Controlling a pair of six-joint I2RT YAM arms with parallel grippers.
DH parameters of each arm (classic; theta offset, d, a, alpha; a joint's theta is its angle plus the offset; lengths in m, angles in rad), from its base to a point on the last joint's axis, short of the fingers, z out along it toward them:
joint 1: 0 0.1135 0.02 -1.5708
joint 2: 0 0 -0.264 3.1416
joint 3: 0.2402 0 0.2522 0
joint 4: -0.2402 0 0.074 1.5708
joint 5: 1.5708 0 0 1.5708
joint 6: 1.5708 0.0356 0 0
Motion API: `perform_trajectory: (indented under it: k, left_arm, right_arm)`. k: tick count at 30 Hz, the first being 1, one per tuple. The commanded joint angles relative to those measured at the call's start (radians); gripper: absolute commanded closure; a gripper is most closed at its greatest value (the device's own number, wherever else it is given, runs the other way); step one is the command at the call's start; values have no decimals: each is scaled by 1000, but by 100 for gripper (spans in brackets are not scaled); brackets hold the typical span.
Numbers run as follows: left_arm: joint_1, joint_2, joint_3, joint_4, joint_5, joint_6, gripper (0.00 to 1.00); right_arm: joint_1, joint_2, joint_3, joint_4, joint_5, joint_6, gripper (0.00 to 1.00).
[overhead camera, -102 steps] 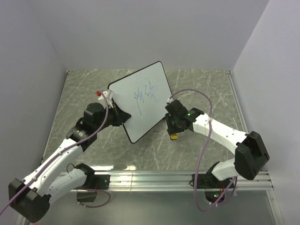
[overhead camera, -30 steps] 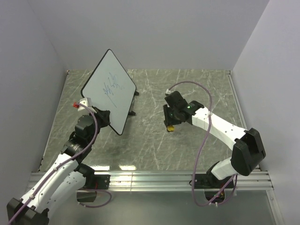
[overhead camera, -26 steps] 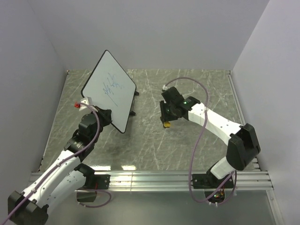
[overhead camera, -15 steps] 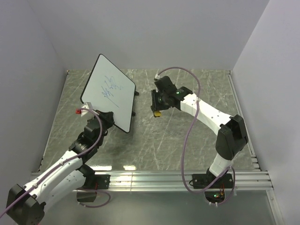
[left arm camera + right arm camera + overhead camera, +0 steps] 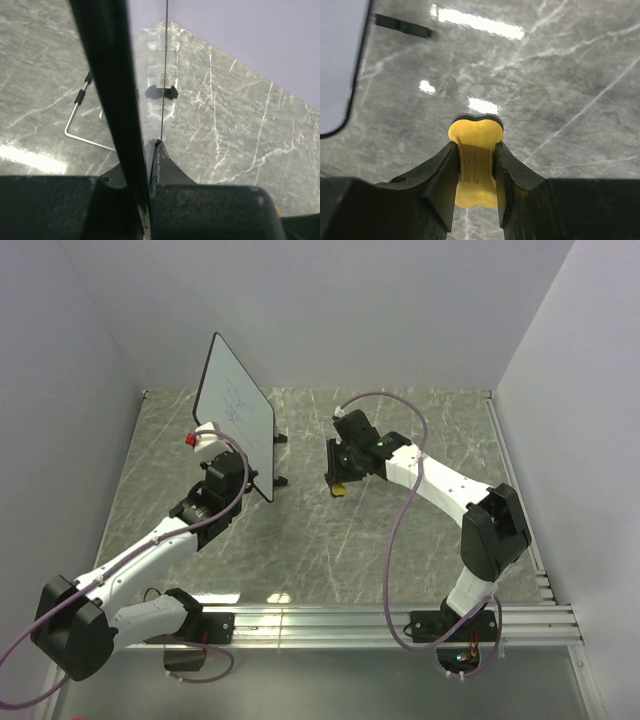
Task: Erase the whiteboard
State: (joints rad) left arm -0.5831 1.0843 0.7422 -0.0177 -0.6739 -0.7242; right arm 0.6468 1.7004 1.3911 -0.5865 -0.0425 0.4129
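Note:
The whiteboard (image 5: 238,405) is held up off the table, nearly upright and turned almost edge-on to the top camera, with faint blue scribbles on its face. My left gripper (image 5: 243,483) is shut on its lower edge. In the left wrist view the board's black rim (image 5: 107,85) runs up from between the shut jaws of my left gripper (image 5: 150,152). A yellow bone-shaped eraser (image 5: 475,160) is pinched at its waist by my right gripper (image 5: 475,150). That right gripper (image 5: 338,480) hovers to the right of the board, apart from it. One rounded corner of the whiteboard (image 5: 337,65) shows at the left in the right wrist view.
A thin wire easel stand (image 5: 75,122) with black feet (image 5: 283,455) sits on the grey marble table (image 5: 400,540) just behind the board. Pale walls close the left, back and right. A metal rail (image 5: 350,620) runs along the near edge.
My left arm has swung the whiteboard left and turned it more upright and edge-on. My right gripper has carried the eraser left and a little farther back, now farther from the board.

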Motion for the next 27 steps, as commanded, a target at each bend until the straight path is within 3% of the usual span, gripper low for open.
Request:
perform_trajectory:
  k: [1,6,12,18,23,27]
  left_arm:
    - [14,37,-95,-223,-164,204,100]
    - [5,78,-104,-119,-168,252,100]
    - [-95,252,14,-243,-239,141,100]
    - [-112,374,137,-382,-210,-24,100]
    - [-115,293,76,-358,-164,-113,100]
    - [-124,227,80,-516,-128,-223,100]
  right_arm:
    - [-22,-53,-35,65,-20,21,100]
    - [-44,-65,-101,117,-52,49,100]
    - [-64,-93,-194,180,-69,73,100]
    - [-93,-122,-265,217,-91,84,100]
    - [-114,-143,-291,221,-97,72,100]
    - [-125,-160,-303,220,-99,63,100]
